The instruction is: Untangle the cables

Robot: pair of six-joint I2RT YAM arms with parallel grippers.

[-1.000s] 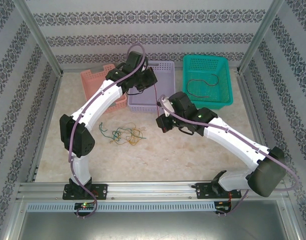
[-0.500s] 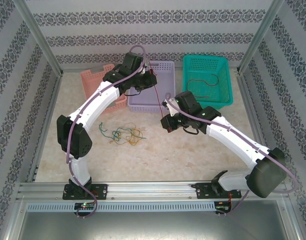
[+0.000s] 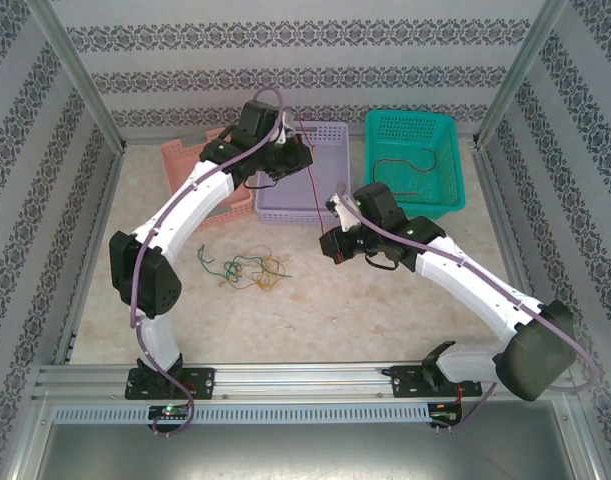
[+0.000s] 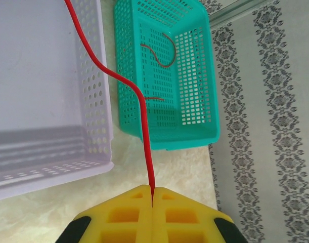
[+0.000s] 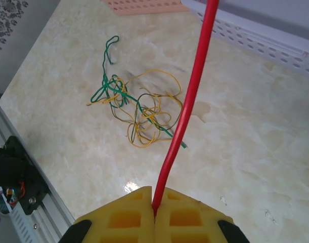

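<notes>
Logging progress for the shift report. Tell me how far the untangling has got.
Done: one dark cable lies alone in the teal basket. In hand: the red cable, pinched by both the left gripper and the right gripper, stretched between them apart from the rest. Left: the green and yellow tangle lies knotted on the table.
</notes>
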